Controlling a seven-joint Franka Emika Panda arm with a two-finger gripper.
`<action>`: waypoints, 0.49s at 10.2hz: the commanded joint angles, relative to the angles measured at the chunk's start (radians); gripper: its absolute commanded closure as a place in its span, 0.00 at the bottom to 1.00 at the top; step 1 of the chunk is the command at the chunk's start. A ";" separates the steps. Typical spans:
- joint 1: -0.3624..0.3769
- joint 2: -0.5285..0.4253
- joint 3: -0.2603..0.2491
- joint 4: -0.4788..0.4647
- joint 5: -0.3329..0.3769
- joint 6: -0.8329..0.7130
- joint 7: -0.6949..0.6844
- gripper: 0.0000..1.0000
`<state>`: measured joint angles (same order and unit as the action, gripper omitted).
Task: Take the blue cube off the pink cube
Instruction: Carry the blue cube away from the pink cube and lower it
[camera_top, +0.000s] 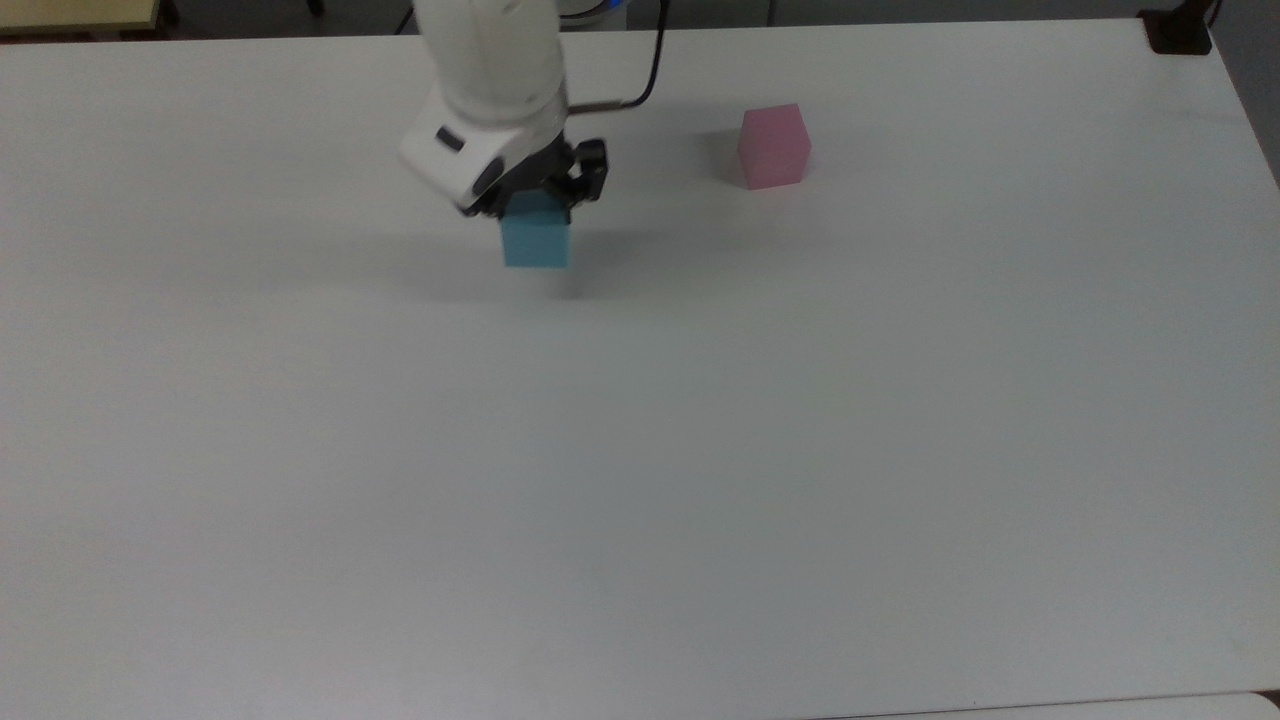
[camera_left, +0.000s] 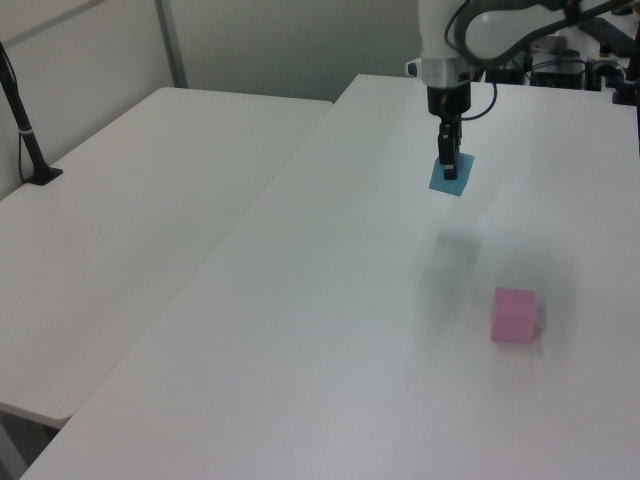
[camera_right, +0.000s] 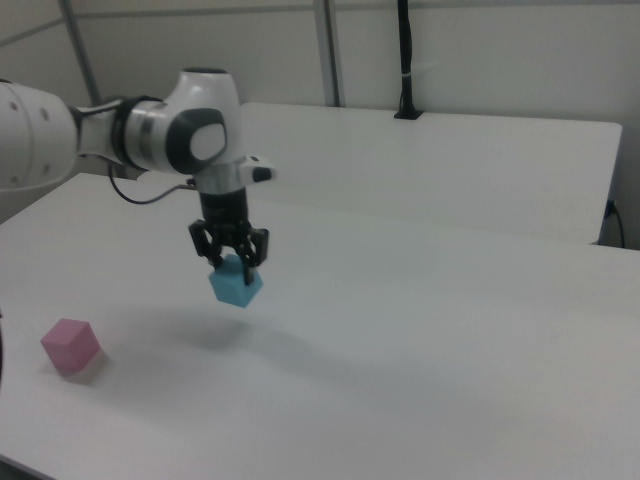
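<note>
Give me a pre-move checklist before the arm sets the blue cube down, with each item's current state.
1. Gripper shut on the blue cube: ok.
2. Blue cube off the pink cube: ok, well apart.
3. Blue cube held above the table, its shadow below it in the right view: ok.
4. Pink cube resting flat on the table: ok.
5. Table under the blue cube bare: ok.
6. Grip firmness: cannot tell.

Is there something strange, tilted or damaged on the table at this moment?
Nothing looks damaged or spilled. The gripper holds the blue cube in the air above the table, turned slightly askew, its shadow below. The pink cube sits flat and alone on the table.
</note>
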<state>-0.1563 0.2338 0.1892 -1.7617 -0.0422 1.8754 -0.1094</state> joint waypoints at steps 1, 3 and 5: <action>0.018 0.166 -0.037 0.125 -0.077 -0.013 -0.010 0.79; 0.018 0.211 -0.042 0.123 -0.102 0.039 -0.009 0.79; 0.017 0.216 -0.042 0.123 -0.099 0.050 -0.003 0.42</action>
<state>-0.1555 0.4438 0.1648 -1.6543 -0.1288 1.9153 -0.1102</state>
